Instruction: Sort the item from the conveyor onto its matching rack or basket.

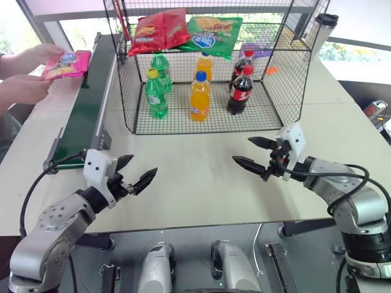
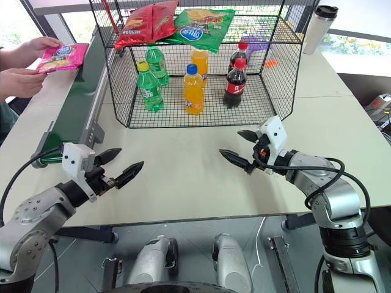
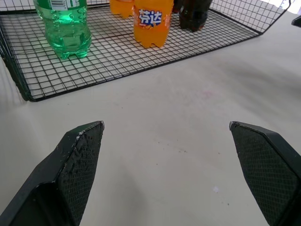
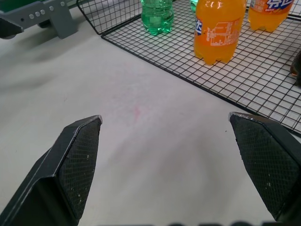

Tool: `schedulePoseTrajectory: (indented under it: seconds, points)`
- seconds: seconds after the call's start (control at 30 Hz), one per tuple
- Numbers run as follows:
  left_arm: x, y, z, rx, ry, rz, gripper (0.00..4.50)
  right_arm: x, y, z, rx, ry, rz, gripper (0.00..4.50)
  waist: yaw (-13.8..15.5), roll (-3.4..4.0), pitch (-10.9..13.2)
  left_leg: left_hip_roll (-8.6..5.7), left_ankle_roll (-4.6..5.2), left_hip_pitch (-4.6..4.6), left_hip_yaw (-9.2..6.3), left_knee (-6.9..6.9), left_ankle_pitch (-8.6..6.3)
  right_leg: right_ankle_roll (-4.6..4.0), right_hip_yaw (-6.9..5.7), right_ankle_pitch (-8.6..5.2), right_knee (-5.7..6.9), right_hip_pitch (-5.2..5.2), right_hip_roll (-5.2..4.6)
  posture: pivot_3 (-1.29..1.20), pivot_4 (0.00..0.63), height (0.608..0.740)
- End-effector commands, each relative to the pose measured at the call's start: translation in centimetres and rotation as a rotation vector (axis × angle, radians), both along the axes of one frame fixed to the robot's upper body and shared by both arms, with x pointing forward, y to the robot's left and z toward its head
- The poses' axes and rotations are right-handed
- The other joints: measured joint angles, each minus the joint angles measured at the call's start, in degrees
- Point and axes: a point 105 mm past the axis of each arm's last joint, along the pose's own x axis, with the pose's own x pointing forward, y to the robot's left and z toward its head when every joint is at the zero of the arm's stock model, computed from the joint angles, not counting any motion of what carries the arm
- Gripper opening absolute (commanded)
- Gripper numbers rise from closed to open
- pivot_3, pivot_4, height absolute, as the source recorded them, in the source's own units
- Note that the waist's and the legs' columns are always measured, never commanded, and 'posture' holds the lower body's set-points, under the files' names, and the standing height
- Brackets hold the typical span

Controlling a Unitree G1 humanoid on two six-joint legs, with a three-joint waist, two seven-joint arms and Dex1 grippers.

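Observation:
A person's hands hold the magenta-pink crisp bag, the item [image 1: 66,64], at the far left, just beside the dark-green conveyor [image 1: 91,97]. The black wire rack [image 1: 201,67] stands at the back of the table, its front open toward me. My left gripper [image 1: 135,173] hovers open over the table's near left, with nothing between its fingers. My right gripper [image 1: 253,152] hovers open at the near right, also with nothing in it. Both point inward toward the table's middle.
Red [image 1: 157,30] and green [image 1: 214,35] crisp bags lie on the rack's upper shelf. Green [image 1: 156,93], orange [image 1: 200,96] and cola [image 1: 240,90] bottles stand on its grid floor. A lidded cup [image 1: 322,30] stands at the far right. Bare table lies between the grippers.

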Motion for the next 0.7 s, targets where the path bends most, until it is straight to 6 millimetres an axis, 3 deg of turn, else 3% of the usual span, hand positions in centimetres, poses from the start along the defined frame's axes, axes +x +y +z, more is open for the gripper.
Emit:
schedulePoseTrajectory:
  seconds: [0.03,0.7]
  points:
    - [0.07,-0.12,1.35,0.013,-0.062,-0.005,4.47,-0.15,0.25,0.73,0.013,-0.043,0.002,4.50,-0.02,0.00,0.00,0.00,0.00,0.00,0.00,0.01,0.00,0.00,0.00,0.00,0.00,0.01,0.00,0.00,0.150,0.740]
    - [0.20,-0.09,0.88,0.100,-0.059,0.005,4.47,0.34,0.31,0.85,0.015,-0.056,-0.019,4.50,-0.02,0.00,0.00,-0.01,0.00,0.05,0.00,0.08,0.01,0.01,0.00,0.01,0.18,0.02,0.00,0.00,0.150,0.740]
